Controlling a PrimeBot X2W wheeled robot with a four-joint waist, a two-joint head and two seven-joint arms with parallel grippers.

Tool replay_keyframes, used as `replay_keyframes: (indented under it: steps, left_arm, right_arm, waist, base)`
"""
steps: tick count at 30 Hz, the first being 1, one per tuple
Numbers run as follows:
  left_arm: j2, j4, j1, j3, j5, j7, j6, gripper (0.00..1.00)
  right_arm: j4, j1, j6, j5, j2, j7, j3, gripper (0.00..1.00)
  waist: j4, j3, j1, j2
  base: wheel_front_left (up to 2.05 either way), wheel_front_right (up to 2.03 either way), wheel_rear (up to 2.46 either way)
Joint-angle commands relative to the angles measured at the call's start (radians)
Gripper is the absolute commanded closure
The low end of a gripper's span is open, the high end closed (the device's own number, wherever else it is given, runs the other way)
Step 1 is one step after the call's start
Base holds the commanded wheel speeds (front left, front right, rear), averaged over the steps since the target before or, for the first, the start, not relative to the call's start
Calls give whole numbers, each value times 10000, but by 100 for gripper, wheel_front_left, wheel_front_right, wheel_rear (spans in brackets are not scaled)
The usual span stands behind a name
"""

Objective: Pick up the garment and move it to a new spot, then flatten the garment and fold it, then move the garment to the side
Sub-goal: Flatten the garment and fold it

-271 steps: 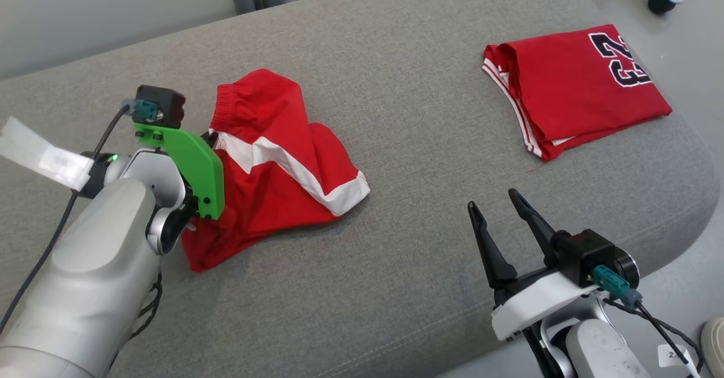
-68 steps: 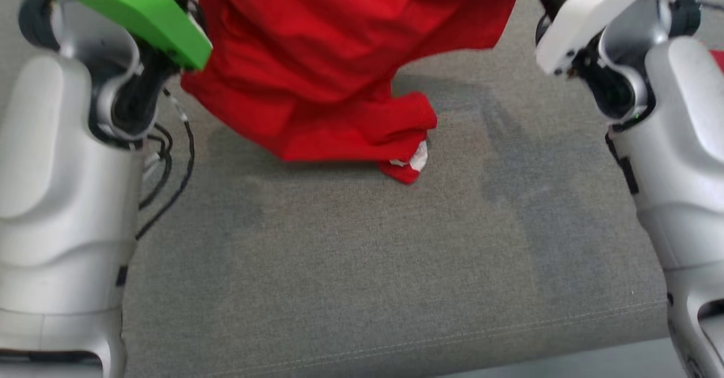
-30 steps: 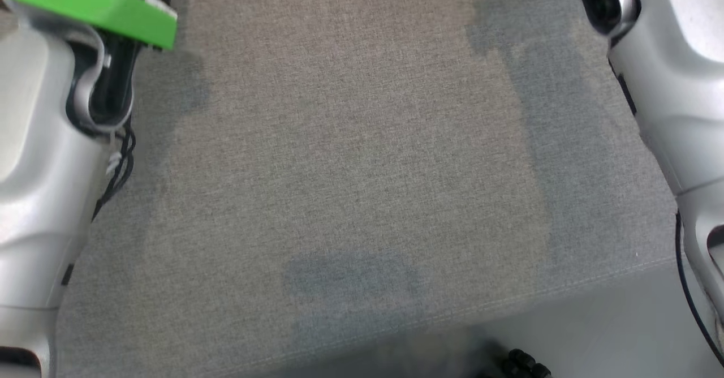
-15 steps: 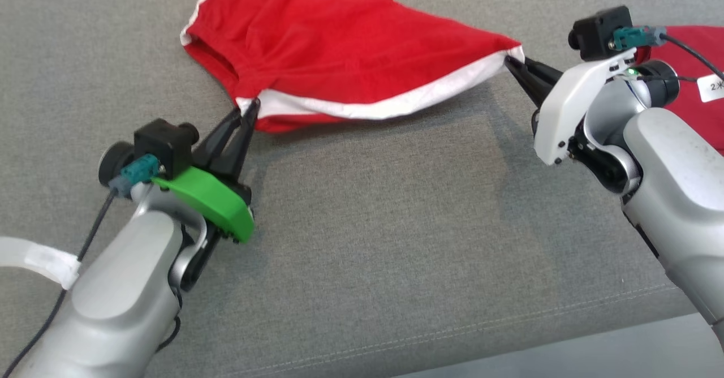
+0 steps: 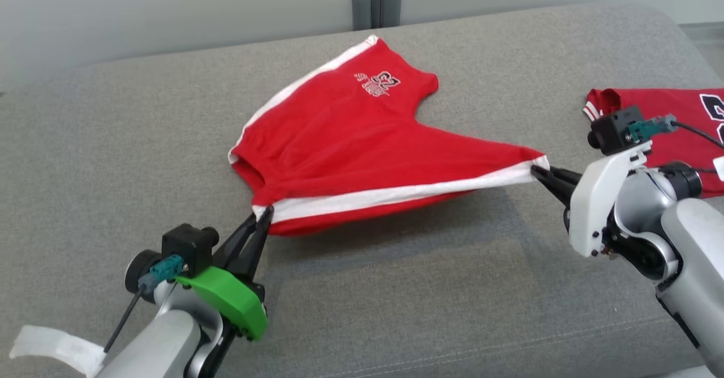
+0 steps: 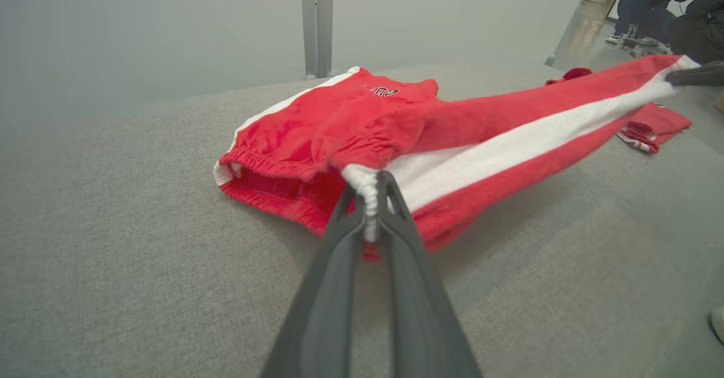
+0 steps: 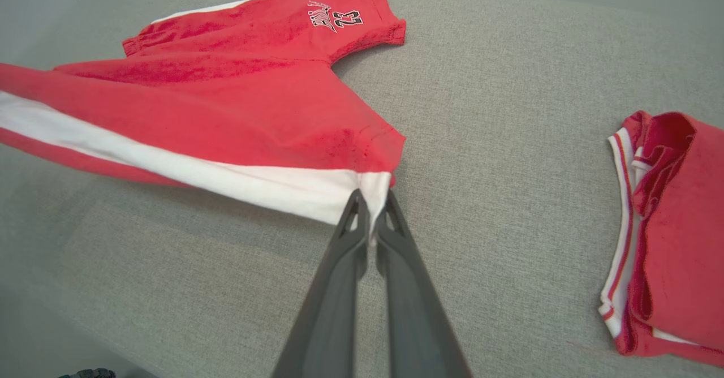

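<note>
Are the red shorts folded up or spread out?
Spread out: the left gripper and right gripper stretch the shorts by their white stripe.

The right gripper (image 7: 371, 215) pinches the white-striped corner of the red fabric shorts (image 7: 237, 106) above the grey upholstered bench (image 7: 498, 84); a folded red jersey (image 7: 679, 225) lies nearby.

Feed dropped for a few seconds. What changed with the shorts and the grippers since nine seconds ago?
The red shorts, crumpled under the left gripper alone back then, got lifted and now lie spread, white-striped edge stretched between both grippers. The right gripper, open and free before, has shut on that edge's far end. The folded jersey stayed put.
</note>
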Motion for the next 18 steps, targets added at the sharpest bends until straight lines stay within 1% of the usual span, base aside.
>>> replay_keyframes:
  steps: [1, 4, 8, 9, 12, 15, 18]
  left_arm:
    - [109, -66, 235, -1, -18, 25, 64, 100]
    - [259, -427, 733, -92, -44, 53, 262, 100]
    - [474, -989, 1363, -150, -61, 115, 629, 100]
    - [547, -1268, 1685, -161, -95, 142, 852, 100]
    - [666, -1699, 2117, -187, -135, 172, 1174, 100]
    - [778, -2069, 2478, -277, -102, 249, 1393, 100]
    - [811, -2354, 2663, -329, -120, 276, 1477, 100]
  right_arm:
    - [-139, 270, -14, -9, -75, 98, -121, 100]
    - [-800, 1078, -16, -56, -65, 516, -650, 100]
    - [-1612, 2176, -16, -200, 126, 1083, -1338, 100]
    - [-2073, 2737, -14, -284, 207, 1387, -1642, 100]
    - [-2771, 3583, -13, -152, 436, 1826, -2141, 100]
    - [-3438, 4220, -13, -323, 550, 2188, -2712, 100]
    - [-3928, 4481, -11, -643, 707, 2407, -3184, 100]
  waist:
    - [168, -448, 1, -1]
    - [188, -614, 1, -1]
    - [182, -767, 1, -1]
    - [192, -818, 1, -1]
    - [218, -851, 1, -1]
    - [240, -834, 1, -1]
    - [288, -777, 1, -1]
  base:
    - [0, 0, 0]
    - [0, 0, 0]
    - [0, 0, 0]
    - [0, 0, 0]
    - [0, 0, 0]
    - [0, 0, 0]
    - [0, 0, 0]
